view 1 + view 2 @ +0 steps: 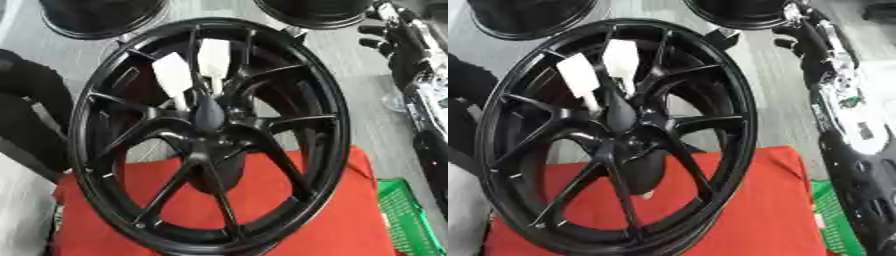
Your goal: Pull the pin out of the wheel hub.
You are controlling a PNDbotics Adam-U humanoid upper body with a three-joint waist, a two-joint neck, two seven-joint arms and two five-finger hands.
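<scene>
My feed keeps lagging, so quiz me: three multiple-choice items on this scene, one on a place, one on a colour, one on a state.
1. Where does the green basket sit?
A. lower right, beside the cloth
B. on top of the wheel
C. far left edge

2. What colour is the cloth under the wheel?
A. blue
B. red
C. white

3. How is the wheel placed?
A. lying flat on the cloth
B. standing tilted on its rim
C. held up clear of the cloth

Answers:
1. A, it shows at the cloth's right edge.
2. B, red shows between the spokes.
3. C, its lower rim is clear of the cloth.
</scene>
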